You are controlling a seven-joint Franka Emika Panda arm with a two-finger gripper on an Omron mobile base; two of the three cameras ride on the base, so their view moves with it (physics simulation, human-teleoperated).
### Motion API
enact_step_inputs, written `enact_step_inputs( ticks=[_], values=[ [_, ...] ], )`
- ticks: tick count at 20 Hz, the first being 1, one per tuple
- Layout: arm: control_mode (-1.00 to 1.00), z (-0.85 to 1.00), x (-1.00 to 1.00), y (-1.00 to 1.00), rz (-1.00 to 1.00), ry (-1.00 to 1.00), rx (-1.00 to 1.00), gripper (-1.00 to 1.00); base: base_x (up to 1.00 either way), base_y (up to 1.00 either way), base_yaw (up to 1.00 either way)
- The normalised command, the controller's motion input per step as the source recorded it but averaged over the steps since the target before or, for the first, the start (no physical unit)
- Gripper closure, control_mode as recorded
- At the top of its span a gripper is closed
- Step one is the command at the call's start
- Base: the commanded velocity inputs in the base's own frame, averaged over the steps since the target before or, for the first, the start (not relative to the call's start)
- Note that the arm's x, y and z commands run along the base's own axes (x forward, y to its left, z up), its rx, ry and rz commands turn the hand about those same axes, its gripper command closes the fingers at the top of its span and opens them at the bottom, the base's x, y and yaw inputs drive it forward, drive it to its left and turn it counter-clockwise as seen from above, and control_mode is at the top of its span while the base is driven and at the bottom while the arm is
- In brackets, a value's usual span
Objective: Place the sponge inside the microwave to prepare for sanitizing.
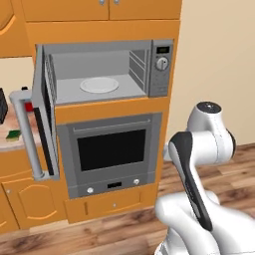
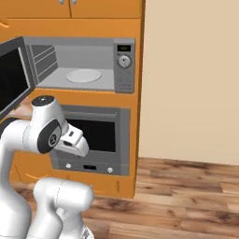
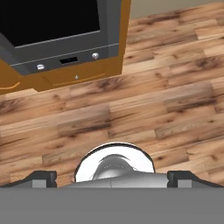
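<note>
Microwave (image 1: 102, 74) door open; sponge (image 1: 13, 134) apparently on counter (image 1: 20, 142).

Light stone-look countertop (image 1: 20, 142) at 9 o'clock of my left base view, on orange cabinets. Small flat dark-green sponge with yellow underlayer (image 1: 13, 134) lies directly on it, near front edge. Black boxy appliance (image 1: 2, 105) stands on it at 11 o'clock of sponge, cut by frame edge. Grey floor (image 1: 99, 94) of open microwave carries round white turntable plate (image 1: 99, 84), centred. Brown wood-plank floor (image 3: 144, 105) below my hand.
</note>
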Motion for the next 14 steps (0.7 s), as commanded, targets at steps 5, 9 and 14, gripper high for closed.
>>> enact_step_inputs(
  ticks=[5,9,14],
  values=[
    [1.00,0.00,0.00,0.00,0.00,0.00,0.00,-1.00,-0.74,0.52,0.00],
    [1.00,0.00,0.00,0.00,0.00,0.00,0.00,-1.00,-0.55,0.56,0.00],
    [1.00,0.00,0.00,0.00,0.00,0.00,0.00,-1.00,-0.32,0.82,0.00]
  ],
)
